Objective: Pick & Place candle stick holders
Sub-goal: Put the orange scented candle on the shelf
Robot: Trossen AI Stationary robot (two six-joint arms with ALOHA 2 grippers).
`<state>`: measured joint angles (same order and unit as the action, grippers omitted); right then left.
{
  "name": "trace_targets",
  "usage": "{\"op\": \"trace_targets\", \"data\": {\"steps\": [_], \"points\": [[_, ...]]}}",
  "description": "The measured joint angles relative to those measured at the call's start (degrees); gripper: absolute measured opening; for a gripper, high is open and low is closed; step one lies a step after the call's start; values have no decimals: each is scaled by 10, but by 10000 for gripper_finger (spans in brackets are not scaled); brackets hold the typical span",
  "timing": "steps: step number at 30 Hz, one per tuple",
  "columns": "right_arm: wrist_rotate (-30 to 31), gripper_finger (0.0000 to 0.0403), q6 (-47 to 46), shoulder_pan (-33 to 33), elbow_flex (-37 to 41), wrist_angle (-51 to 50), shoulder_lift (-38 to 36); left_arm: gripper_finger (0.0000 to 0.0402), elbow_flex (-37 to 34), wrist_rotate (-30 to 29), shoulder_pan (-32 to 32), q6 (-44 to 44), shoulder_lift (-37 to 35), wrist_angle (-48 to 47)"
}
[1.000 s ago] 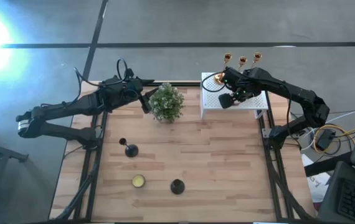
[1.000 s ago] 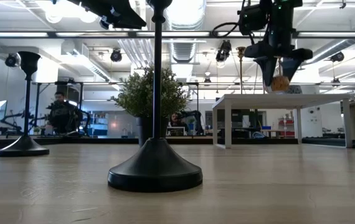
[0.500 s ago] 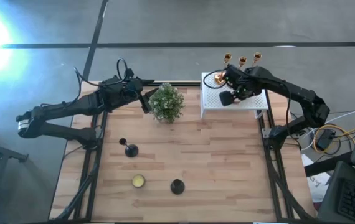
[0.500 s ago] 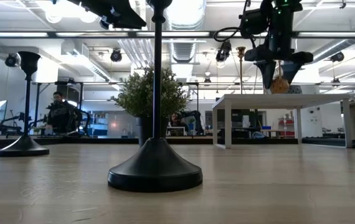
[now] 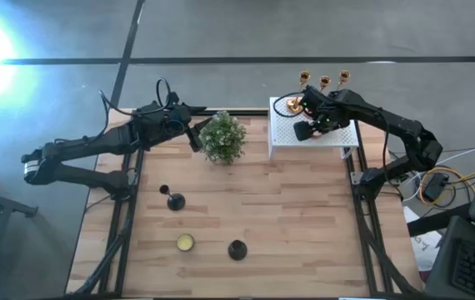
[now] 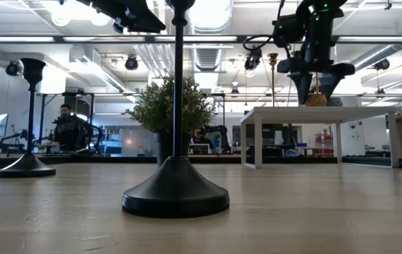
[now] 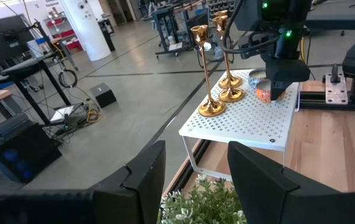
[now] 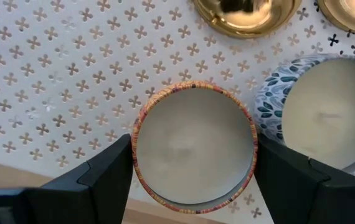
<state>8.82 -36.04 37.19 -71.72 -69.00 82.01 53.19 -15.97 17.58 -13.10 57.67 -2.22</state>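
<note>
While two black candle stick holders wait at the near edge: placement part done

Nearest, one black candle stick holder (image 5: 237, 249) and, a little farther in, the second black holder (image 5: 175, 201) stand upright on bare wood, well apart from the shelf, with a small yellow candle (image 5: 186, 242) between them; both look yet to be moved. Mid-table, the potted plant (image 5: 222, 137); just beside it the left gripper (image 7: 196, 155) hovers with fingers parted and nothing between them. Farthest, the white perforated box (image 5: 283, 137) carries the three gold candle stick holders (image 5: 324, 82) upright along its back edge, apparently already placed. Over the box the right gripper (image 5: 308, 127) clasps a round candle tin (image 8: 193, 146) resting on the box top, next to a leaf-patterned candle (image 8: 327, 112), not a holder.
</note>
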Motion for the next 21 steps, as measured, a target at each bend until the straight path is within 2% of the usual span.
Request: {"op": "trace_targets", "data": {"steps": [4,12,21], "points": [[1,276,0,-1,-1,4,1,179,0,0,0,0,0,0],[2,335,9,-1,2,0,3,179,0,0,0,0,0,0],[0,315,7,-10,3,-2,2,179,0,0,0,0,0,0]]}}
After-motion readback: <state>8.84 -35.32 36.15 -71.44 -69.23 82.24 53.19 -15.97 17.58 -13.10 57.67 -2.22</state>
